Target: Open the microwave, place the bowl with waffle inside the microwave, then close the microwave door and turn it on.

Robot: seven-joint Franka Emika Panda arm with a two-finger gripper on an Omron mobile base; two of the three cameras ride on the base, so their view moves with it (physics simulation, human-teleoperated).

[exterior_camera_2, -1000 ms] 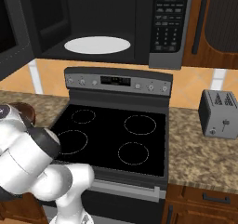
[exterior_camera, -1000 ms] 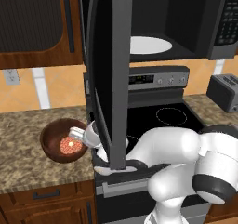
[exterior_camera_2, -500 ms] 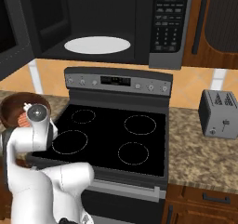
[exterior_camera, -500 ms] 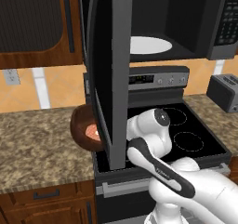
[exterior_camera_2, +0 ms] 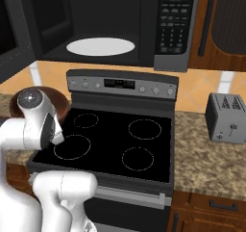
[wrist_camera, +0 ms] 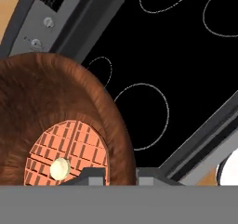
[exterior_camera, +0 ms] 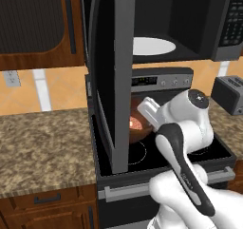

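Kitchen with brown cabinets and a speckled tabletop (exterior_camera: 42, 147) beside a black stove (exterior_camera_2: 115, 144); above the stove the microwave (exterior_camera_2: 144, 29) stands with its door (exterior_camera: 111, 76) swung wide open, the white plate (exterior_camera_2: 101, 46) bare inside; the jaws (wrist_camera: 122, 174) grip the rim of the bowl (wrist_camera: 56, 102), which is held over the stove's left side; the waffle (wrist_camera: 67, 153) lies in its bottom; a toaster (exterior_camera_2: 226, 118) stands at the right.

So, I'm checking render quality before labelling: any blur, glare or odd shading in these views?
Left base view: sharp, the open microwave door looks flat and reflection-free. Right base view: even light, no glare on the stove. Hand view: the bowl and waffle are crisp, though close.
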